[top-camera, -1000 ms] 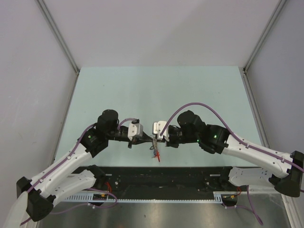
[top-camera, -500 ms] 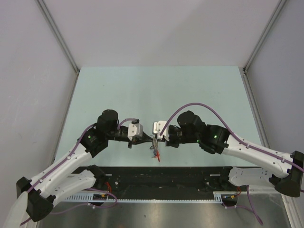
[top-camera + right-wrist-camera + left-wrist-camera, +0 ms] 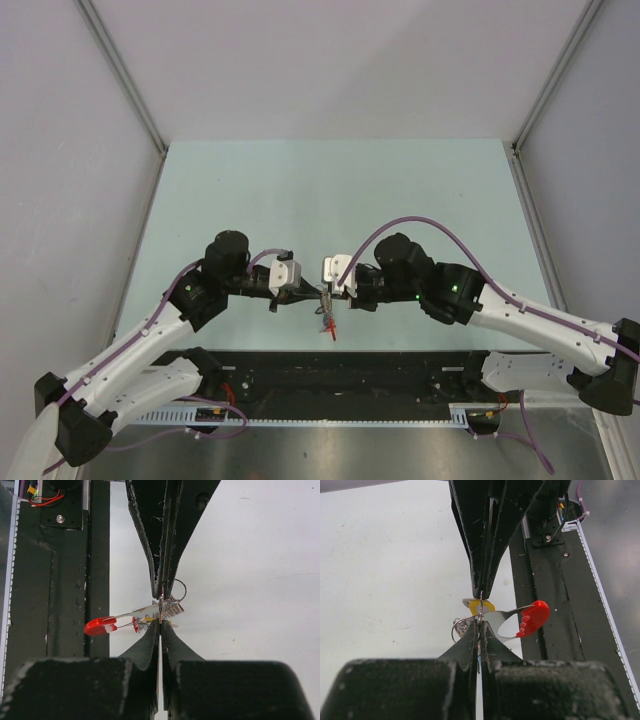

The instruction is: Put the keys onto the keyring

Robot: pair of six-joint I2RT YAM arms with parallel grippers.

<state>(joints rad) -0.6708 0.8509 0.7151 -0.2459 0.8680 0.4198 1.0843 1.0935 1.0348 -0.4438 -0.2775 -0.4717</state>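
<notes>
Left gripper [image 3: 479, 627]: fingers pressed together, pinching the keyring [image 3: 534, 617] near its ring. Grey strap and red end piece stick out sideways from the tips, toward the near edge of the table [image 3: 330, 190]. Right gripper [image 3: 160, 626]: tip-to-tip with the left, fingers together on the yellow key [image 3: 482, 605], right at the ring.
</notes>
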